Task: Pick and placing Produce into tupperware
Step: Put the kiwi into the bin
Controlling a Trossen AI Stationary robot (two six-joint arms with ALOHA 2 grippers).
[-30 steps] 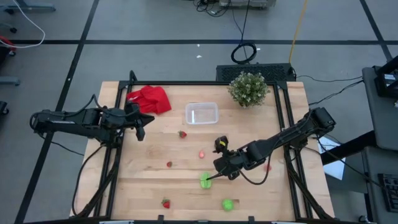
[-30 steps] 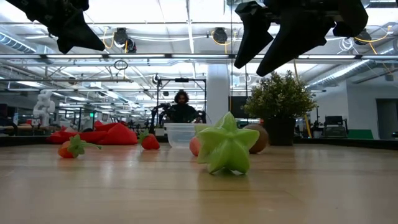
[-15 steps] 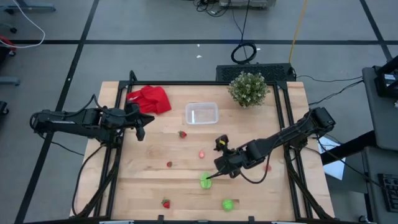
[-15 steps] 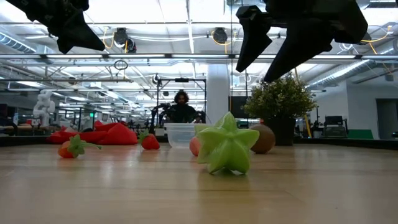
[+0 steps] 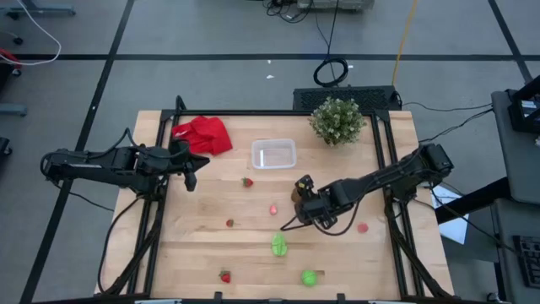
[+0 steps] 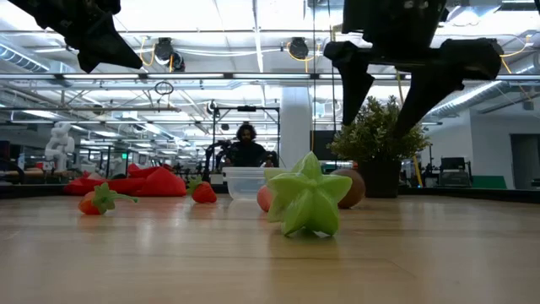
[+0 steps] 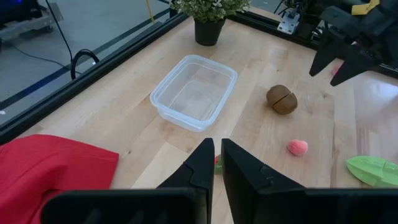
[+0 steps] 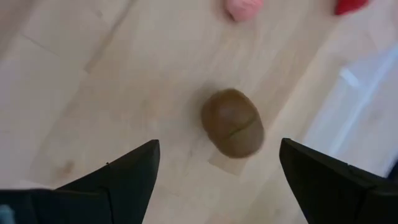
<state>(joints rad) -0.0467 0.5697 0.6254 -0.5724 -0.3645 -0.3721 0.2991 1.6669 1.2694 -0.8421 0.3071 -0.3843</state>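
Right now we have our right gripper (image 8: 214,171) hanging above the table with its jaws spread wide and nothing between them. We hold it that way, we judge, so the fingers can drop on either side of the brown oval (image 8: 232,122), which lies on the wood just ahead of the tips and roughly centred in the gap.

From the right wrist view, the oval's long axis runs diagonally across the line between our two fingers, and a thin seam crosses its shorter width. We would likely close across that shorter width.

Beyond the oval from our gripper sits the clear tub (image 5: 273,154), empty and upright, its long side across the table. A pink piece (image 5: 273,209) lies near the oval, and the green star piece (image 5: 278,245) rests behind our gripper, toward the table's front edge.

Our left gripper (image 7: 216,163) waits off to the far side near the red cloth (image 5: 202,134), fingers nearly together and holding nothing.
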